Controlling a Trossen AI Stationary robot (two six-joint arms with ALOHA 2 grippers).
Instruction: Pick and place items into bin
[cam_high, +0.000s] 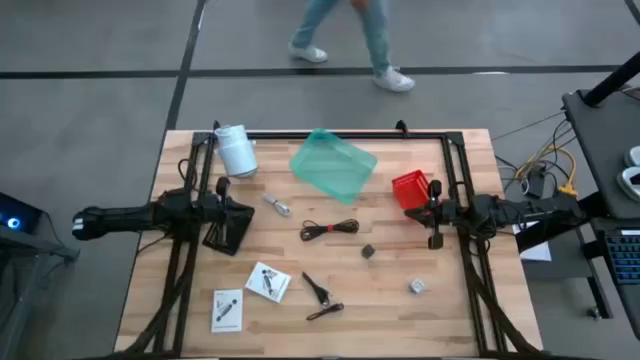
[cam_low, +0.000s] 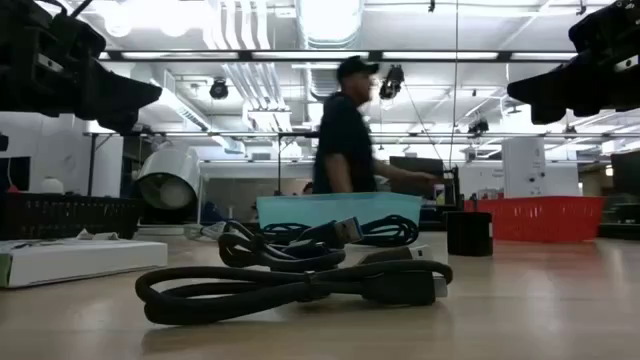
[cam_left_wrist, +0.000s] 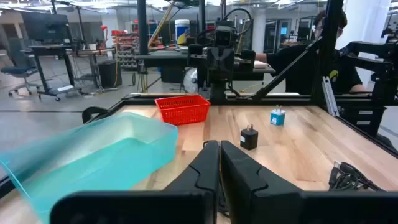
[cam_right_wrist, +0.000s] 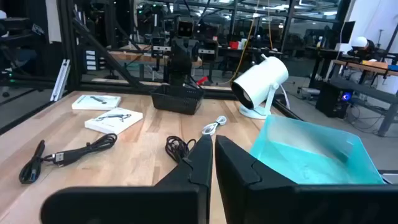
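The teal bin (cam_high: 333, 163) sits on the far middle of the table, also in the left wrist view (cam_left_wrist: 93, 155) and the right wrist view (cam_right_wrist: 311, 152). Loose on the wood lie a coiled black cable (cam_high: 330, 230), a coiled white cable, a dark cube (cam_high: 368, 252), a small pale bit (cam_high: 417, 287), a black USB cable and two white packets (cam_high: 268, 282) (cam_high: 228, 310). My left gripper (cam_left_wrist: 219, 148) hovers shut at the table's left over a black basket (cam_high: 228, 232). My right gripper (cam_right_wrist: 208, 143) hovers shut at the right, beside the red basket (cam_high: 410, 190).
A white cylinder (cam_high: 237, 150) stands at the far left. The red slotted basket sits right of the bin. A black frame rail runs along the table's far edge and sides. A person walks past beyond the far edge (cam_low: 345, 130). A white cable and a coiled black cable lie between the two grippers.
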